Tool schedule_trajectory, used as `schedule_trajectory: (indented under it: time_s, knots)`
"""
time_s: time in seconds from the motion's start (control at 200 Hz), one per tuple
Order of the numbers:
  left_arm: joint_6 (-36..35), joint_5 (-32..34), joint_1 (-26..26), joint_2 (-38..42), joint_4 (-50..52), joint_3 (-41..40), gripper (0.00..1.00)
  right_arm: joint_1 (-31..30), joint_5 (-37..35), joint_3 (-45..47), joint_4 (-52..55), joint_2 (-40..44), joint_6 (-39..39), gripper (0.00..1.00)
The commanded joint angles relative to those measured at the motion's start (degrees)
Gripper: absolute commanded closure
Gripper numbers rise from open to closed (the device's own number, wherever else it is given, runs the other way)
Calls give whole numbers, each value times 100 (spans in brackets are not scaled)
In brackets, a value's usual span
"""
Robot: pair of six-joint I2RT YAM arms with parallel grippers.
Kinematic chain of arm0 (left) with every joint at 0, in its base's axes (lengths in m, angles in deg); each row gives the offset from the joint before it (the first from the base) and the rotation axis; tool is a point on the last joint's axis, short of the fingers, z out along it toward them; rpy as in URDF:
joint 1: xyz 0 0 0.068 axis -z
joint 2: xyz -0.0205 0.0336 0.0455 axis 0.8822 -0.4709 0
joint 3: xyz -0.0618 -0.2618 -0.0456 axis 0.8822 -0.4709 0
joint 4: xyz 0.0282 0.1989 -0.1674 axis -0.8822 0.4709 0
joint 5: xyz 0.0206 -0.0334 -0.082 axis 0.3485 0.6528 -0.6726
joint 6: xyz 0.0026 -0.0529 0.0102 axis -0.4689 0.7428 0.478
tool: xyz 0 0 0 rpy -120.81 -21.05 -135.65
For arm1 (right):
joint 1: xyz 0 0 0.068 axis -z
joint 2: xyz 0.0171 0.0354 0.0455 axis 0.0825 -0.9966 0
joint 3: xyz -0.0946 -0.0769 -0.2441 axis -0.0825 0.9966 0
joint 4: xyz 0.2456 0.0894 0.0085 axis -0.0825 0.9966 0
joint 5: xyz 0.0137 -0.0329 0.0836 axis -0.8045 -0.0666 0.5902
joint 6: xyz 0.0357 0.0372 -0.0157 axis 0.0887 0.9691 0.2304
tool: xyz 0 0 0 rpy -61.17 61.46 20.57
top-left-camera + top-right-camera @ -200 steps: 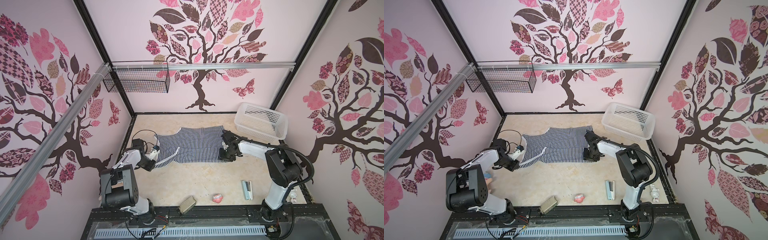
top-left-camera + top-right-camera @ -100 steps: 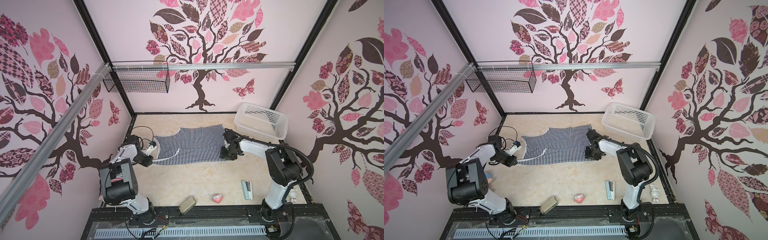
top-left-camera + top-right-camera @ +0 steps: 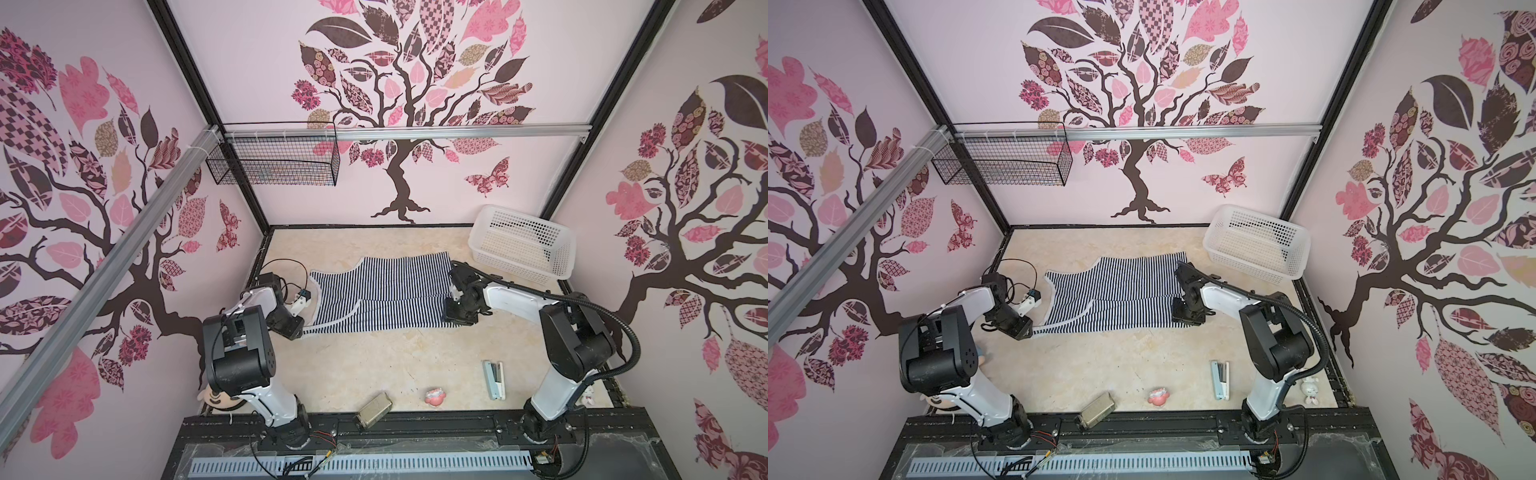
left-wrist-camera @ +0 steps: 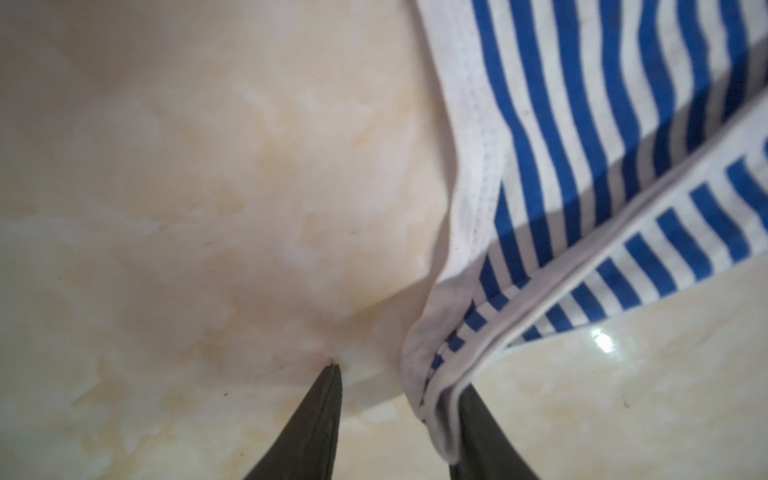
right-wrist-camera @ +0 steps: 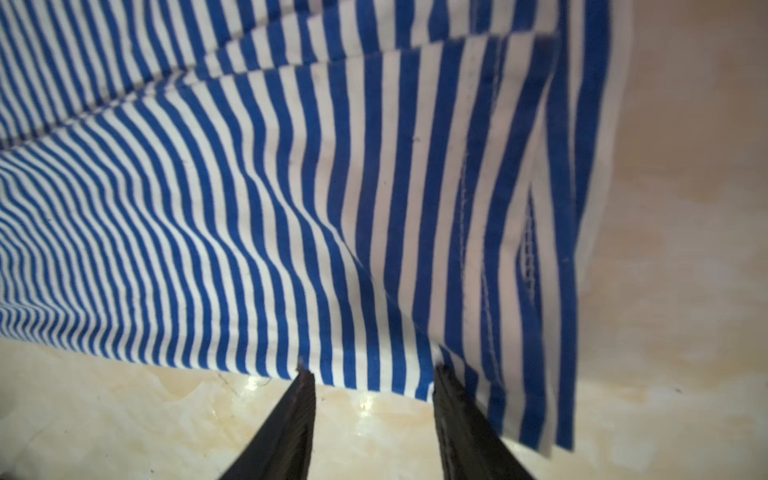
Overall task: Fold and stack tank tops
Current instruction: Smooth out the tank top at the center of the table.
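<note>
Both top views: the tank top (image 3: 382, 297) (image 3: 1117, 295) lies toward the table's (image 3: 395, 365) 12 o'clock, lengthwise fold apparently laid, left gripper (image 3: 300, 330) at its 8 o'clock corner, right gripper (image 3: 448, 318) at 4. Left wrist: jaws apart, strap (image 4: 498, 328) loose. Right wrist: jaws apart at the hem (image 5: 478, 249). Next likely needs fresh grips for folding crosswise.

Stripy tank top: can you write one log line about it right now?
tank top: flat on table, near side folded over | left gripper: open, beside strap | right gripper: open, at hem
</note>
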Motion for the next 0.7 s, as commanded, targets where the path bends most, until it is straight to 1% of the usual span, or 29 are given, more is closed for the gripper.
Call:
schedule_trajectory:
  time_s: [0.0,0.09,0.17,0.205,0.26,0.33,0.405,0.465,0.525,0.59,0.696]
  knots:
    - [382,428,-49,529,-387,47,53,-19,-2,-226,414,499,-58,49]
    - [644,225,-22,954,-237,213,52,-21,-132,-405,577,711,-50,48]
    - [771,58,142,1269,-94,313,51,-22,-253,-483,563,786,-35,48]
    - [816,3,278,1372,-28,325,51,-15,-270,-506,542,746,-32,49]
    - [801,-29,632,1482,174,340,51,-15,-238,-566,527,609,-49,52]
    - [920,-81,1019,1574,169,237,51,-17,-128,-594,438,416,-36,56]
    - [1020,-100,1315,1517,184,163,51,-19,-74,-553,256,244,18,60]
    - [1031,-143,1473,1393,234,139,51,-15,-185,-569,155,87,41,61]
    - [995,-295,1524,1253,258,92,51,-18,-463,-678,190,-131,64,58]
    - [935,-441,1528,1096,259,23,51,15,-566,-820,254,-369,32,53]
    - [826,-476,1527,866,185,-134,52,81,-705,-933,256,-642,47,52]
